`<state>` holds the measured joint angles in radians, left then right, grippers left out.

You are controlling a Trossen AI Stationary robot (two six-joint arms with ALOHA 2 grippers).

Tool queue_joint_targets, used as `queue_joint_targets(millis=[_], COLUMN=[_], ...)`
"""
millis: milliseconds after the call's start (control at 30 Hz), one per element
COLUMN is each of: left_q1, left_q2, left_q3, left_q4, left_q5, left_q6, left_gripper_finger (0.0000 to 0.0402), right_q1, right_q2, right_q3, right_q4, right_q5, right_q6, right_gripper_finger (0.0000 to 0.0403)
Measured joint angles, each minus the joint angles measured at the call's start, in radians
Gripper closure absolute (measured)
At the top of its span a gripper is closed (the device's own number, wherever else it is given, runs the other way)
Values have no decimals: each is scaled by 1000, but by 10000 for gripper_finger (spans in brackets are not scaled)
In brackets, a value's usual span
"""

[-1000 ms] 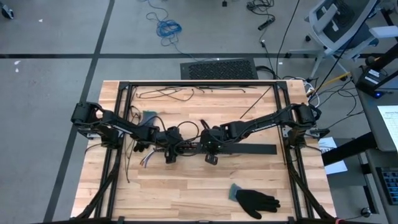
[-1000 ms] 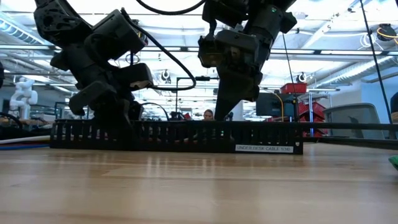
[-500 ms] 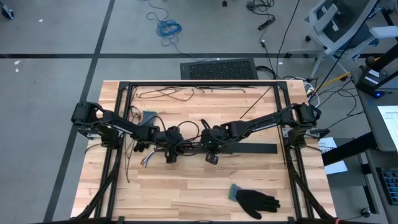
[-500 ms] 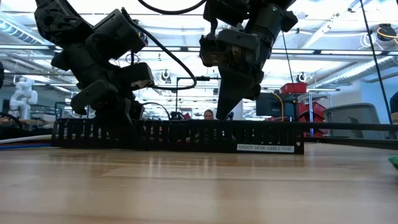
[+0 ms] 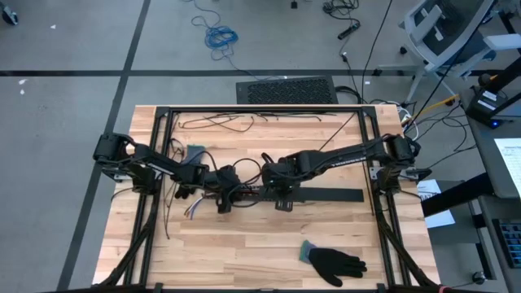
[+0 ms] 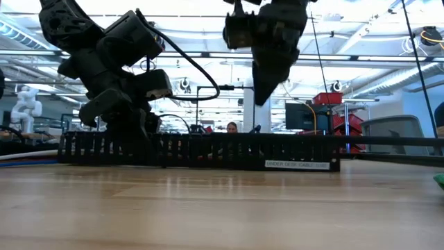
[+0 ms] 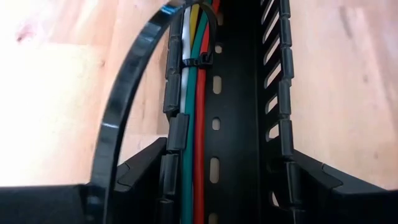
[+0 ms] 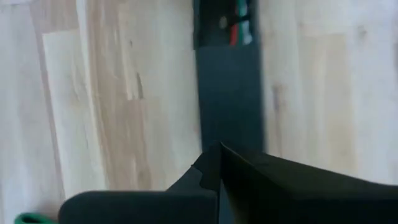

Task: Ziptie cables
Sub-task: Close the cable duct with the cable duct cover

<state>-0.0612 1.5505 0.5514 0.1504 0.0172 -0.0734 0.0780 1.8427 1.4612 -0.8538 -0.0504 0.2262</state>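
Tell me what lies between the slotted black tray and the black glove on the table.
Bare wood only: in the high view, nothing lies between the slotted tray and the glove on the table.

Cables [image 7: 191, 112] cut off by frame edge; right wrist view blurred.
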Motion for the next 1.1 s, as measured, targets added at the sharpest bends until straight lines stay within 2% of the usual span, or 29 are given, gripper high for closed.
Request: queue_joint_targets(millis=[133,333,833,1100], left_q1=[0,1,9,42], left_q2=[0,-4,-7,-16], left_q3=[11,33,49,187], left_q4=[24,14,-37,-41], left_q5=[62,67,108,101], left_q6=[1,-80,-132,-148], left_gripper_finger=[157,153,49,36], right_q1=[2,0,-4,-5], right_q2=[-11,-81,-126,-128], right_q3=[63,70,70,70], right_q4=[-90,-107,-109,-185], right_q5=[53,108,103,103], right_q6=[-37,-58,-94,-145], right_gripper_finger=[403,403,403,403])
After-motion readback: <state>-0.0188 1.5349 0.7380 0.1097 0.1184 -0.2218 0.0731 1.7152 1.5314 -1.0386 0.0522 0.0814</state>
